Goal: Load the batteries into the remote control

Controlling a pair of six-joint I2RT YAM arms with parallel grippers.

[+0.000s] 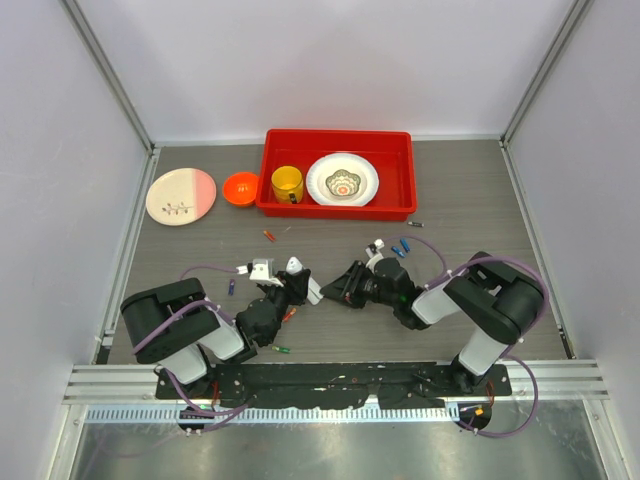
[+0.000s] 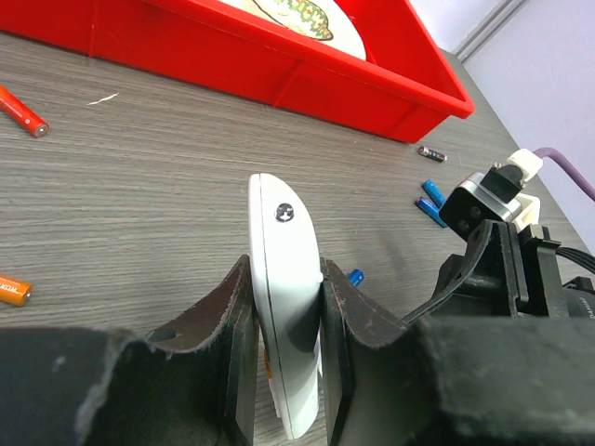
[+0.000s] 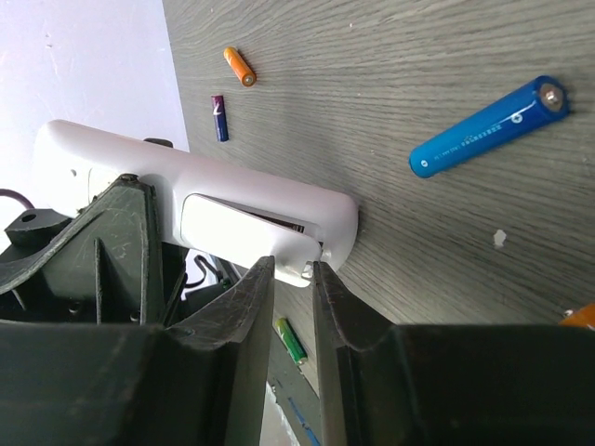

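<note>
Slim white remote control (image 2: pixel 284 279) stands on edge, back cover (image 3: pixel 242 228) ajar.

- No word, brand or number can be read in any view.
- Orange battery (image 2: pixel 11 290), left edge of the left wrist view: dark print on its casing, too small to read.
- Blue battery (image 3: pixel 487 128), upper right of the right wrist view: faint pale marks along the casing, not legible.
- Purple battery (image 3: pixel 218 118), upper left of that view: one white mark, its shape unclear.
- Remote control (image 3: pixel 232 190), centre of that view: a thin dark strip beside the back cover (image 3: pixel 237 232), nothing readable; whether it is print at all is unclear.
</note>
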